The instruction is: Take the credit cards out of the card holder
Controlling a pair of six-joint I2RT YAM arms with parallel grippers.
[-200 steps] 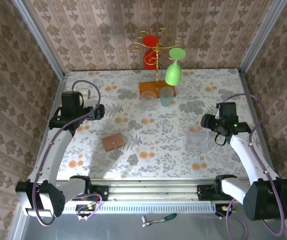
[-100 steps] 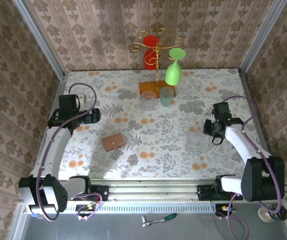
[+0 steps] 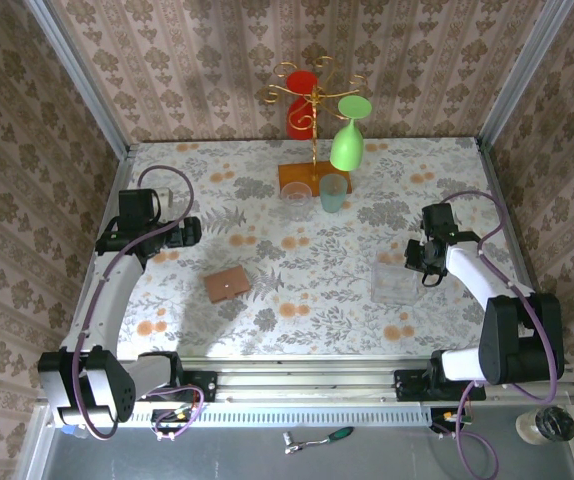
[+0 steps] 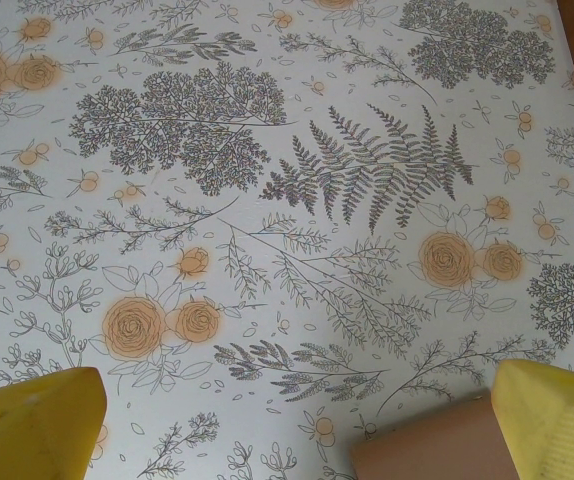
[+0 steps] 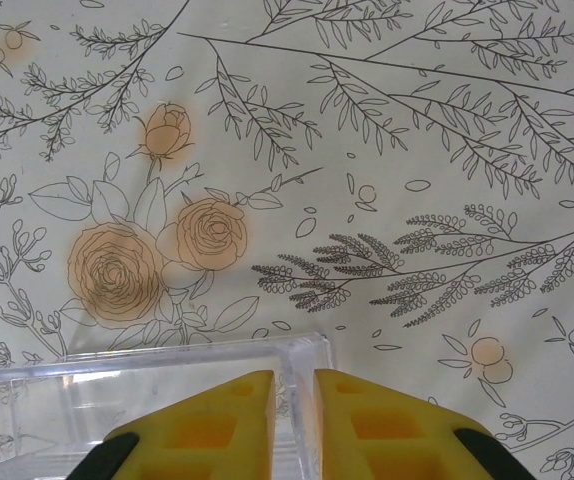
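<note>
Left gripper (image 4: 297,400) gapes beside the holder (image 4: 422,450), lower right; right gripper (image 5: 295,385), nearly closed at the tray's (image 5: 167,362) wall, could drag it.

The card holder (image 3: 227,284) lies flat on the counter (image 3: 317,295), left of centre and toward the near edge. The tray (image 3: 395,282) sits well apart from it, level with it, right of centre. The rack (image 3: 302,178) stands at the middle of the far edge, with a stemmed glass (image 3: 350,140) hanging on its right side. Just before its base stand a tumbler (image 3: 295,200) and, right of it, a cup (image 3: 333,193). The left hand (image 3: 197,228) hovers behind and left of the card holder. The right hand (image 3: 414,262) is at the tray's far right corner, with the tray wall between its fingers.
</note>
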